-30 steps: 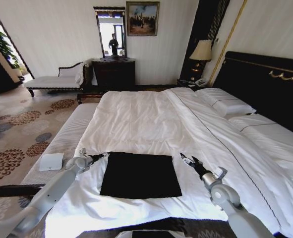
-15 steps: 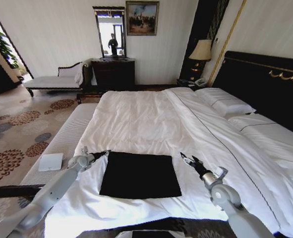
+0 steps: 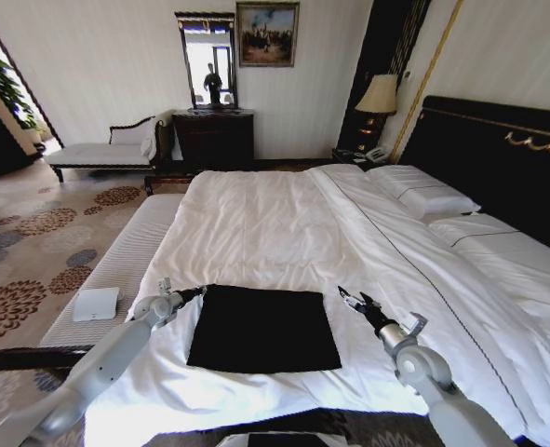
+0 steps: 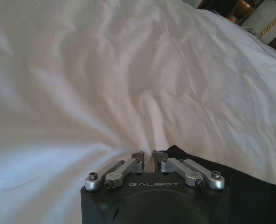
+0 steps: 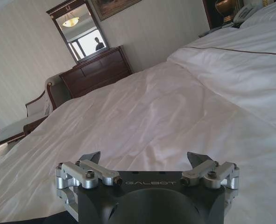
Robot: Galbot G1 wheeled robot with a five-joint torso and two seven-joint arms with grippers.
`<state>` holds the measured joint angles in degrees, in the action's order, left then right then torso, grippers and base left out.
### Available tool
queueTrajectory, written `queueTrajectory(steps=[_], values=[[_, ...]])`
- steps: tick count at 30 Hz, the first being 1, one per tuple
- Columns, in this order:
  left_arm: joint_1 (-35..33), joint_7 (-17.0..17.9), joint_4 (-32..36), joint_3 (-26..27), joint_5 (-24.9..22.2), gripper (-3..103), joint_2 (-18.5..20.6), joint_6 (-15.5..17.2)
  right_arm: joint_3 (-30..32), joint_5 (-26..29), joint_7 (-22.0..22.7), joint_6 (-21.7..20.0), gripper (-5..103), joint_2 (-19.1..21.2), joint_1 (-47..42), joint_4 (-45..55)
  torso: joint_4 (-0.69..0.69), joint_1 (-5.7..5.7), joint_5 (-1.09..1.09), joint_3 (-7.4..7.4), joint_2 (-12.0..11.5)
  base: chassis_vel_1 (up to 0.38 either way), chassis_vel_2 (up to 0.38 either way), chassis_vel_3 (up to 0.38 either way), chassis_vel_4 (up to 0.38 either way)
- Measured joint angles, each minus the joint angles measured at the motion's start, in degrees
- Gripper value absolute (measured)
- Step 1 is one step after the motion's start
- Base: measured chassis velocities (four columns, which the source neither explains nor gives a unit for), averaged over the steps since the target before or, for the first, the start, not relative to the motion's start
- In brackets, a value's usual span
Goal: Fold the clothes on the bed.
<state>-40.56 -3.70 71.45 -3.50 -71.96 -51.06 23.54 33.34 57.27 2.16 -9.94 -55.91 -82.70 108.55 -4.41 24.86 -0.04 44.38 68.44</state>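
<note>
Left gripper (image 3: 198,290) at far-left corner of black T-shirt (image 3: 263,327), fingers (image 4: 138,157) nearly together, tips at corner hem; whether cloth is pinched, cannot tell. T-shirt lies as flat folded rectangle on near part of bed (image 3: 256,223), between both arms, long axis running left to right. Right gripper (image 3: 353,299) just beside far-right corner, apart from cloth, fingers (image 5: 92,157) wide apart above duvet. Left arm nearer. Judgement: T-shirt lies inward of both grippers.
</note>
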Motion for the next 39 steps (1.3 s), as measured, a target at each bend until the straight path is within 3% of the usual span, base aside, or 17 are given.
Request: queueTrajectory(steps=[8, 21, 32, 35, 39], values=[[-0.8, 0.2, 2.1, -1.2, 0.9, 0, 1.2, -0.2, 0.2, 0.4, 0.0, 0.0, 100, 0.0, 0.0, 0.1, 0.01, 0.0, 0.0, 0.0, 0.0, 0.0, 0.0, 0.0, 0.0], [-0.8, 0.6, 2.8, -1.4, 1.4, 0, 1.0, -1.6, -0.4, 3.2, 1.0, -0.5, 100, -0.2, 0.8, -1.0, 0.0, 0.0, -0.01, 0.0, 0.0, 0.0, 0.0, 0.0, 0.0], [-1.5, 1.6, 5.1, -1.0, 1.0, 0, 1.9, -1.7, -1.9, 12.1, 3.0, -2.6, 100, -0.2, 5.0, -5.0, 0.0, 0.0, -0.01, 0.0, 0.0, 0.0, 0.0, 0.0, 0.0], [-1.8, 2.3, 6.2, -1.1, 0.9, 0, 2.6, -1.7, -2.8, 18.0, 3.1, -5.3, 100, -0.6, 8.3, -7.7, 0.01, 0.0, -0.01, 0.0, 0.0, 0.0, 0.0, 0.0, 0.0], [-1.8, 2.9, 7.7, -1.1, 0.3, 0, 3.5, -1.8, -3.9, 21.6, 2.0, -8.0, 100, -1.1, 12.3, -12.1, 0.01, 0.0, 0.0, 0.0, 0.0, 0.0, 0.0, 0.0, 0.0]])
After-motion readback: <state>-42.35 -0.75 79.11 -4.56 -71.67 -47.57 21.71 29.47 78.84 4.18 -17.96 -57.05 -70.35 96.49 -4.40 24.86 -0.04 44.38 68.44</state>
